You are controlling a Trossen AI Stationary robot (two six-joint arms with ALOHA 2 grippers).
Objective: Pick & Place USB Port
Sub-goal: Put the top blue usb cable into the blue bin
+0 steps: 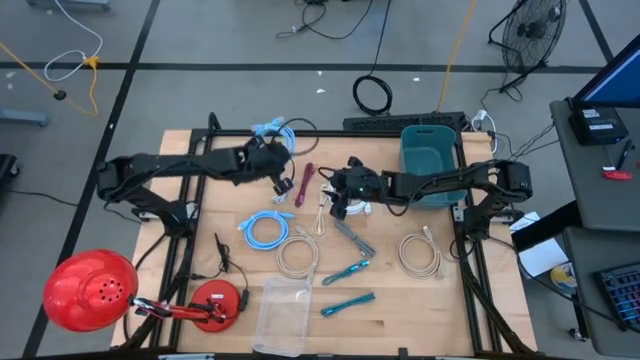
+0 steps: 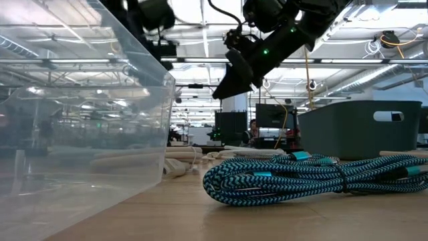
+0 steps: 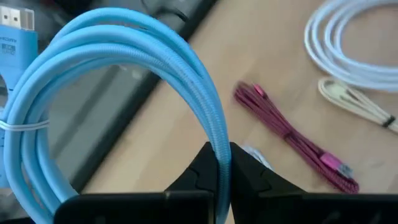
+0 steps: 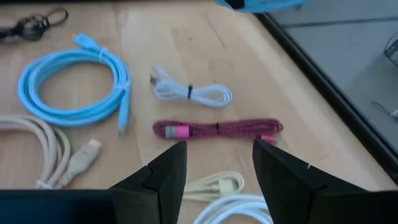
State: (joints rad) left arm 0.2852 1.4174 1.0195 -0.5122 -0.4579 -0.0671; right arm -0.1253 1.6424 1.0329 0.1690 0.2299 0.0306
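My left gripper (image 1: pixel 268 152) is near the table's far edge and shut on a coiled light blue cable (image 1: pixel 272 130), whose flat blue plug (image 3: pixel 12 28) shows in the left wrist view. My right gripper (image 4: pixel 217 168) is open and hovers over the middle of the table. It is above a magenta braided cable (image 4: pixel 217 129) and a small white cable (image 4: pixel 193 93), both lying flat on the wood. In the high view my right gripper (image 1: pixel 340 200) is just right of the magenta cable (image 1: pixel 305 185). A second blue coil (image 1: pixel 267 228) lies on the table. My left gripper pinches several strands of the light blue coil's loop (image 3: pixel 217 146) between its two fingers (image 3: pixel 199 171), which lie across the strands. The coil arches away from the fingers, bound by a white tie (image 3: pixel 25 124). It appears lifted clear of the table and its black frame.
Two beige coils (image 1: pixel 297 255) (image 1: pixel 420 255) and two teal braided cables (image 1: pixel 345 270) (image 1: pixel 347 303) lie on the near half. A clear plastic box (image 1: pixel 283 312) is at the near edge and a teal bin (image 1: pixel 430 160) at the far right. A red lamp stands near left.
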